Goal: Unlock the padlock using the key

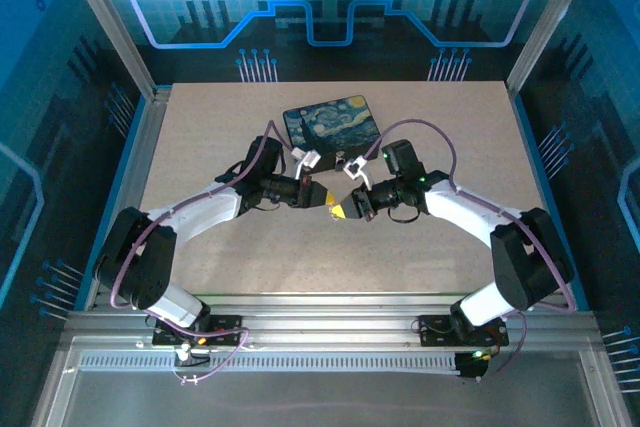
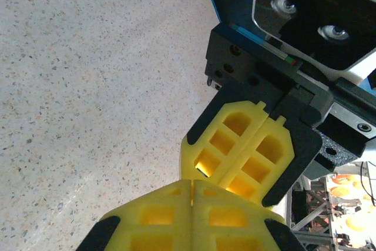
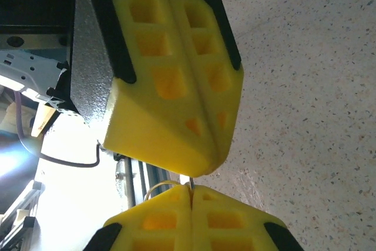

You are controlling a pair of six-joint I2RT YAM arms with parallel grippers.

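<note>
My two grippers meet tip to tip above the middle of the table. The right gripper is shut on the key, a thin grey metal sliver poking out between its yellow fingertips. A thin wire ring hangs beside it. The left gripper is shut, and its tips press close over the key's free end. In the left wrist view the right gripper sits just beyond my own tips. The padlock is at the front of the dark box.
A dark rectangular box with a swirling night painting lies on the speckled table just behind the grippers. Metal frame posts and rails border the table at the left, right and front.
</note>
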